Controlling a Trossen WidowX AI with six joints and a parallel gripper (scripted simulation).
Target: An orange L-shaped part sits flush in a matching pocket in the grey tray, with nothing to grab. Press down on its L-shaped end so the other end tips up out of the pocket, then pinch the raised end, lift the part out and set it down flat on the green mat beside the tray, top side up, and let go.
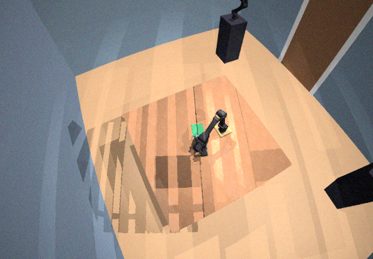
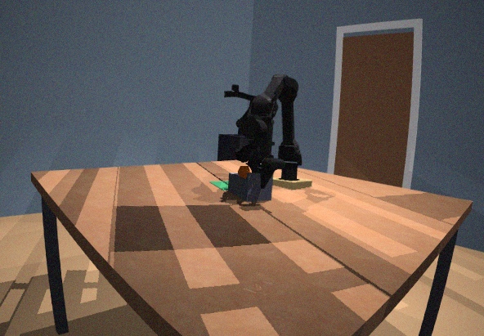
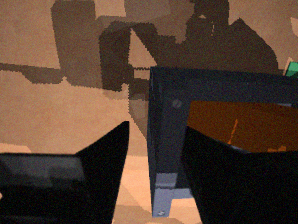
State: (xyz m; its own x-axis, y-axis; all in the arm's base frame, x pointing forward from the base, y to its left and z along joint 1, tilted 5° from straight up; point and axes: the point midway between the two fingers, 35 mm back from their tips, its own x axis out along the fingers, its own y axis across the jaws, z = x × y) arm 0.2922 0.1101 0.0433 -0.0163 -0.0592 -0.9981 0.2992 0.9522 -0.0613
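The grey tray [image 3: 165, 125] [image 2: 245, 189] stands on the wooden table, with the green mat [image 1: 196, 129] [image 2: 219, 185] [image 3: 292, 69] just behind it. The orange part [image 3: 225, 120] lies in the tray's pocket. In the exterior view one end of the orange part [image 2: 244, 172] sticks up above the tray's rim. My gripper [image 3: 152, 126] [image 1: 199, 147] is low over the tray and partly open. One finger is outside the tray's wall and the other is over the orange part. Nothing is pinched between the fingers. The arm hides the tray in the top view.
The arm's base stands on a tan plate [image 1: 223, 132] [image 2: 292, 182] right of the tray. A black pedestal [image 1: 230, 37] with another arm stands on the floor beyond the table. The table's near edge [image 2: 123, 284] is far from the tray.
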